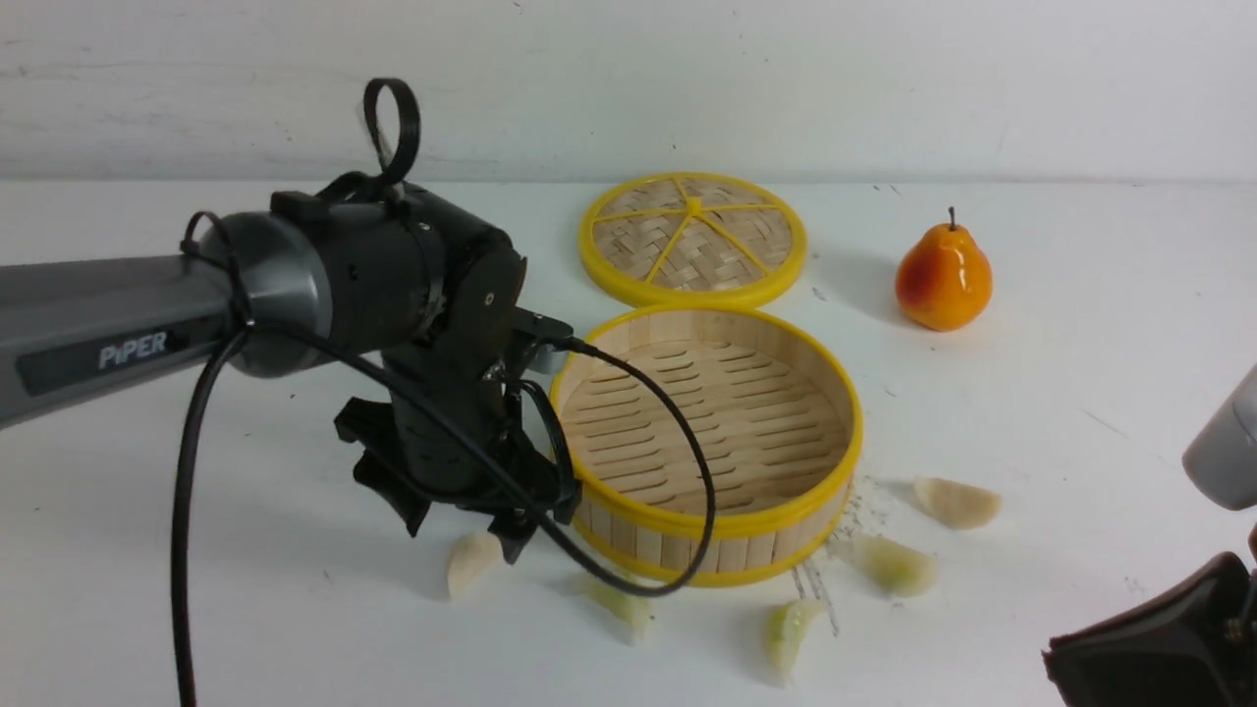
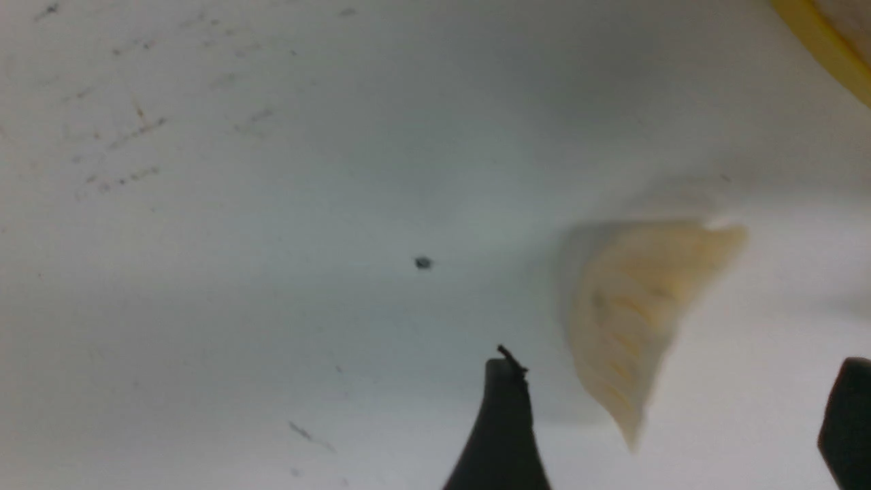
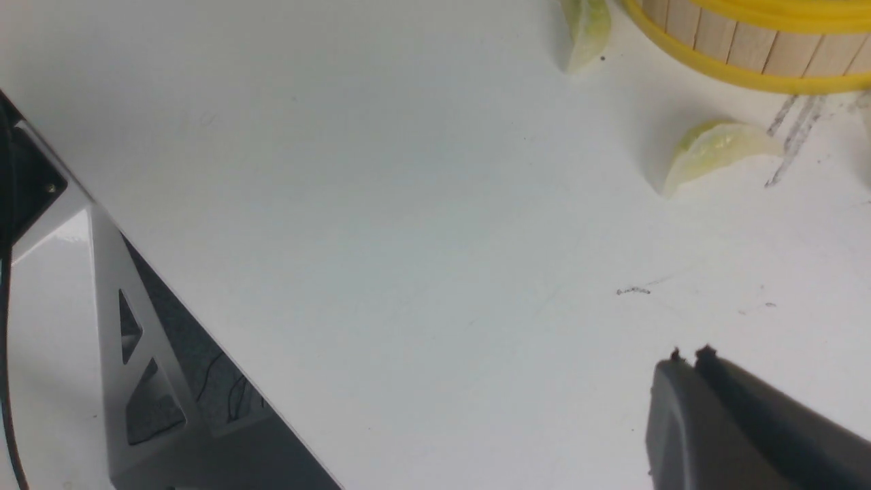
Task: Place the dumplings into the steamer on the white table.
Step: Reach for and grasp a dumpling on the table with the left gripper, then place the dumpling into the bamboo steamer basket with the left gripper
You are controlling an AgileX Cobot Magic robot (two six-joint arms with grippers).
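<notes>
None of the dumplings is in the steamer (image 1: pixel 748 522) yet: its slatted floor is bare, and all five lie on the desk (image 1: pixel 1080 393) around its near side, three pale green (image 1: pixel 896 566) and two cream. The left arm (image 1: pixel 295 280) reaches down just beside the steamer's left wall, over the nearer cream dumpling (image 1: pixel 472 562). The left jaws stand wide apart and hold nothing. In the left wrist view that dumpling (image 2: pixel 629 320), somewhat blurred, lies between the two fingertips (image 2: pixel 505 422) and touches neither, which looks like a straddle made ready for a pinch. The right arm (image 1: pixel 1223 447) is held well up at the near right of the desk, the right jaws pressed together on nothing, probably parked out of the way. The woven lid (image 1: pixel 692 239) lies flat behind the steamer, leaving the basket open to fill; the pear (image 1: pixel 943 278) plays no part. The only legible writing is "PiPER" (image 1: pixel 131 351) in white on the left arm's grey link.
</notes>
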